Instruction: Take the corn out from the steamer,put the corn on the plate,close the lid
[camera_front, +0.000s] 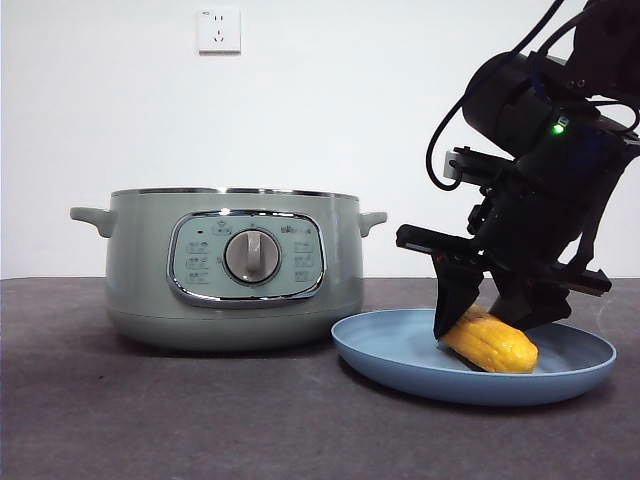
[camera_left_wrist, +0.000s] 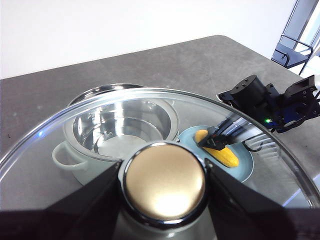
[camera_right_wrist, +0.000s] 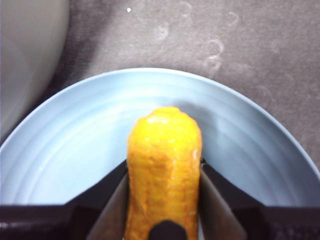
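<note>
The corn (camera_front: 495, 345) lies on the light-blue plate (camera_front: 400, 352) to the right of the steamer (camera_front: 235, 265). My right gripper (camera_front: 490, 320) comes down from the upper right, jaws shut on the corn (camera_right_wrist: 164, 160) over the plate (camera_right_wrist: 75, 145). The steamer (camera_left_wrist: 120, 125) is open, its shiny inner pot empty. My left gripper (camera_left_wrist: 164, 170) is shut on the knob (camera_left_wrist: 164, 187) of the glass lid (camera_left_wrist: 100, 107) and holds it high above the table. Through the lid I see the corn (camera_left_wrist: 222, 152), the plate (camera_left_wrist: 245, 167) and the right gripper (camera_left_wrist: 217, 142). The lid is out of the front view.
A white wall socket (camera_front: 219, 30) is on the wall behind the steamer. The dark table (camera_front: 150, 420) runs past the pot and plate. A metal frame (camera_left_wrist: 292, 45) stands beyond the table's far corner.
</note>
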